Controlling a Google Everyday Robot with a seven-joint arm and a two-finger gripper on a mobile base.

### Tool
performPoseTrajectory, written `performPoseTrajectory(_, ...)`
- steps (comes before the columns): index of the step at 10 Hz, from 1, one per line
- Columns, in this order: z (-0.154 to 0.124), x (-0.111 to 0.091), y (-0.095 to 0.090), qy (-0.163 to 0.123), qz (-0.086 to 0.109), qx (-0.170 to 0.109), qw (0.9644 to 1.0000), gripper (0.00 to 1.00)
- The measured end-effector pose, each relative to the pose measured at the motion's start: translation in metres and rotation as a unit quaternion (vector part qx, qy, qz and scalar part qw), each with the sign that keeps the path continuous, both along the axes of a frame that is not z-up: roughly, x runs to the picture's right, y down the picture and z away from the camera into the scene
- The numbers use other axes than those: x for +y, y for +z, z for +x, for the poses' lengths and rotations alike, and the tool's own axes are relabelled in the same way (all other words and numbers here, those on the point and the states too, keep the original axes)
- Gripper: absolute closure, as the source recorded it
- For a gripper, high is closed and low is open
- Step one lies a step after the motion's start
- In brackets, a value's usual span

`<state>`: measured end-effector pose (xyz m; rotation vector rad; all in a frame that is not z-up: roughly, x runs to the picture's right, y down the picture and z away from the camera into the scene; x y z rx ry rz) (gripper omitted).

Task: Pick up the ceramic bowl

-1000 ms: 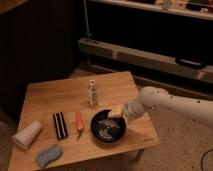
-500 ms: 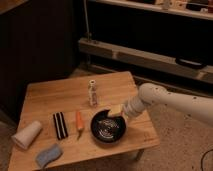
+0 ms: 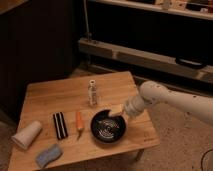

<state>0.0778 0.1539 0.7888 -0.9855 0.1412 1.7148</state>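
The ceramic bowl (image 3: 107, 127) is round, shallow and glossy black with pale swirl marks inside. It sits on the wooden table (image 3: 55, 95) near the front right. My gripper (image 3: 116, 110) comes in from the right on a white arm (image 3: 170, 97) and hangs at the bowl's far right rim, just above or touching it. The bowl rests on the table.
A small bottle (image 3: 92, 93) stands just behind the bowl. An orange carrot-like item (image 3: 79, 121) and a black striped block (image 3: 60, 125) lie to the bowl's left. A white cup (image 3: 27, 134) lies on its side and a blue-grey sponge (image 3: 47, 155) sits at the front left. Dark shelving stands behind.
The gripper has barely moved. The bowl and the other items have not moved.
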Motion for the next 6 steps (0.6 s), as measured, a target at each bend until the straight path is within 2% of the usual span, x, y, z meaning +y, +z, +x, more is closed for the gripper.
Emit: performPoseTrajectory(6,-0.004,0.012,0.013,-0.001,-0.002,-0.013,0.9999,0.27)
